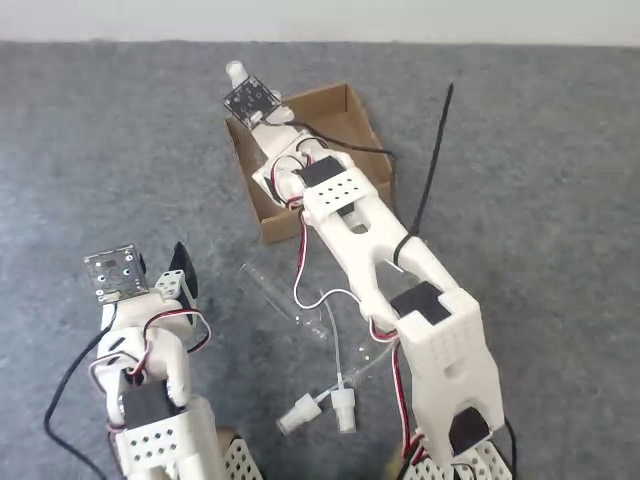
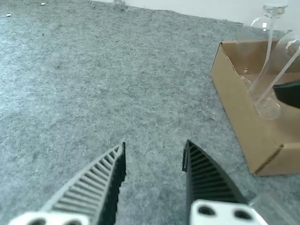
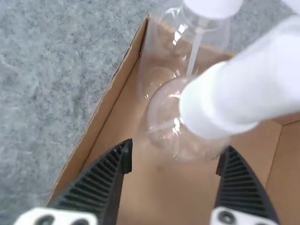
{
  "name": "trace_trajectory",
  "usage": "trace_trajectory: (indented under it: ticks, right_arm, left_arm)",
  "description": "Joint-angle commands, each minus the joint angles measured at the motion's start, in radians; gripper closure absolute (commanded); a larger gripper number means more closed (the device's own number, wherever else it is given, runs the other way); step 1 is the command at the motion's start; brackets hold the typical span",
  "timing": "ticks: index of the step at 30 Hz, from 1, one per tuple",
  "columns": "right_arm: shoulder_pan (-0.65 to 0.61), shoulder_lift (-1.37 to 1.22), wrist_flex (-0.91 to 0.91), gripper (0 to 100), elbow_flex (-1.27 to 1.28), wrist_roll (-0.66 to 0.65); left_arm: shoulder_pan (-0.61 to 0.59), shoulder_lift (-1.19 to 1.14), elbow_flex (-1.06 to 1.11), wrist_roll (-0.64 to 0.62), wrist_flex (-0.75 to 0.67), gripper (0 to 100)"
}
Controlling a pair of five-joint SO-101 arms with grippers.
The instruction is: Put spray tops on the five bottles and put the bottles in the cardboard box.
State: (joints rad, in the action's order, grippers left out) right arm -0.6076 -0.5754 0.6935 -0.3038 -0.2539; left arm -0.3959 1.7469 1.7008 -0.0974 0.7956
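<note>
1. Nearest the arms' bases, two spray tops (image 1: pixel 343 408) lie side by side on the bench (image 1: pixel 520 150), their tubes trailing; just beyond them a bare bottle (image 1: pixel 283 292) lies on its side; both look like work for later
2. The left gripper (image 2: pixel 154 145) hovers low over the bench, jaws wide apart with nothing between them; it is best kept well apart from the box so the arms do not cross
3. Farther off, the right gripper (image 3: pixel 176 147) is down inside the cardboard box (image 3: pixel 117 89); its jaws are spread with a capped bottle (image 3: pixel 164 122) between them; I cannot tell whether either pad touches it; the bottle leans, its white top toward the wrist
4. The step in hand appears to be leaving this bottle in the box; let its base settle on the box floor, keep the jaws fully spread, then lift straight up so neither finger catches the top
5. Farthest, a second capped bottle (image 3: pixel 164 47) stands just behind; avoid nudging it when pulling out
</note>
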Motion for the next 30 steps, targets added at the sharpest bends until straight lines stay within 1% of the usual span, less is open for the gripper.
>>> trace_trajectory:
  ticks: [1,11,25,30]
  right_arm:
    - [-0.004,0.131,0.048,74.8,-0.038,0.012]
    - [-0.002,0.255,0.232,74.9,-0.038,0.012]
    - [-0.001,0.532,0.645,74.9,-0.038,0.008]
    - [0.021,0.591,0.814,74.9,-0.037,0.006]
  left_arm:
    - [-0.003,0.011,-0.012,-0.012,-0.020,81]
    - [0.000,0.011,-0.012,-0.012,-0.020,81]
    - [0.002,0.011,-0.012,-0.012,-0.020,81]
    - [0.002,0.011,-0.012,-0.012,-0.020,81]
